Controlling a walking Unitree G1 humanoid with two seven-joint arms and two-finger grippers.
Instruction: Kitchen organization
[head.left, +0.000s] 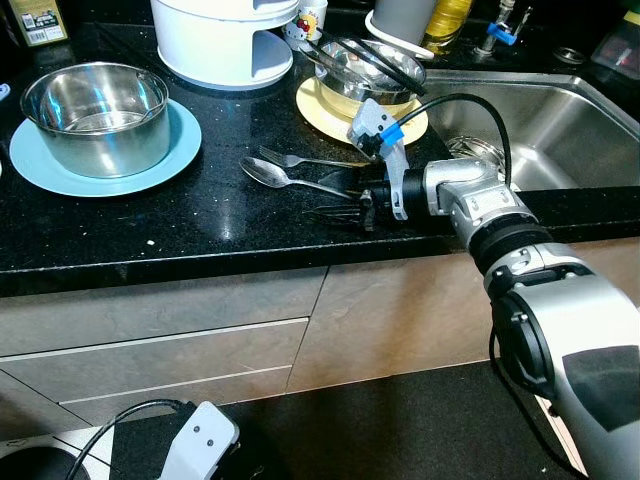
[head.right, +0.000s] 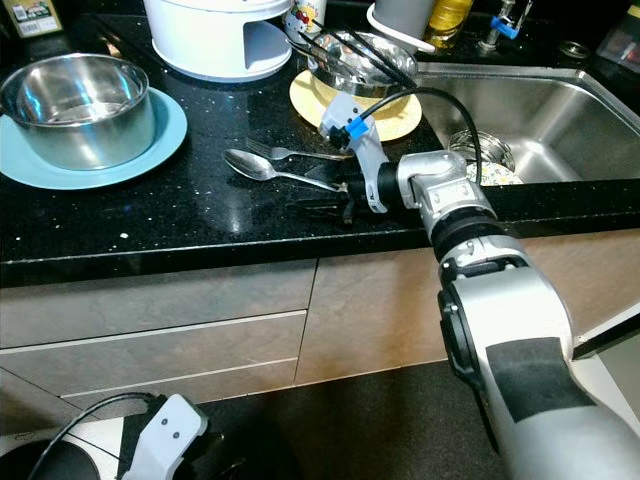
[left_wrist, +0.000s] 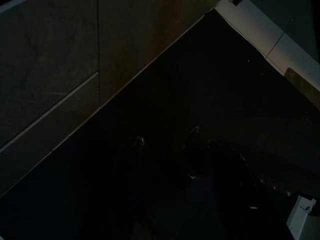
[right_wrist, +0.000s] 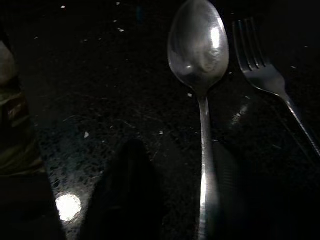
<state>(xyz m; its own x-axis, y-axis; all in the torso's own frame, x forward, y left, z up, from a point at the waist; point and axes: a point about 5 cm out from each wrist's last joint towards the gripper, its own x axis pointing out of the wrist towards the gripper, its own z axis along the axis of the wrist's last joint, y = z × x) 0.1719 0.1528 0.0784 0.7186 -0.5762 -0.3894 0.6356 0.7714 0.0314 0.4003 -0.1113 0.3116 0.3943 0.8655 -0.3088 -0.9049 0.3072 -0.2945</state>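
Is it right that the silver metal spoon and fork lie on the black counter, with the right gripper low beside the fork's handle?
Not quite: the right gripper sits low by the silver metal spoon's handle, as the right wrist view shows. The fork lies apart, on the black counter.

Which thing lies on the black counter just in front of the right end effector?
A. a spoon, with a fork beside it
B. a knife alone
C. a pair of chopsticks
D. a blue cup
A: the right end effector points at a spoon, and a fork lies beside it on the counter.

Black speckled countertop (head.left: 200, 215) — beige drawers (head.left: 150, 340), dark floor (head.left: 400, 420).
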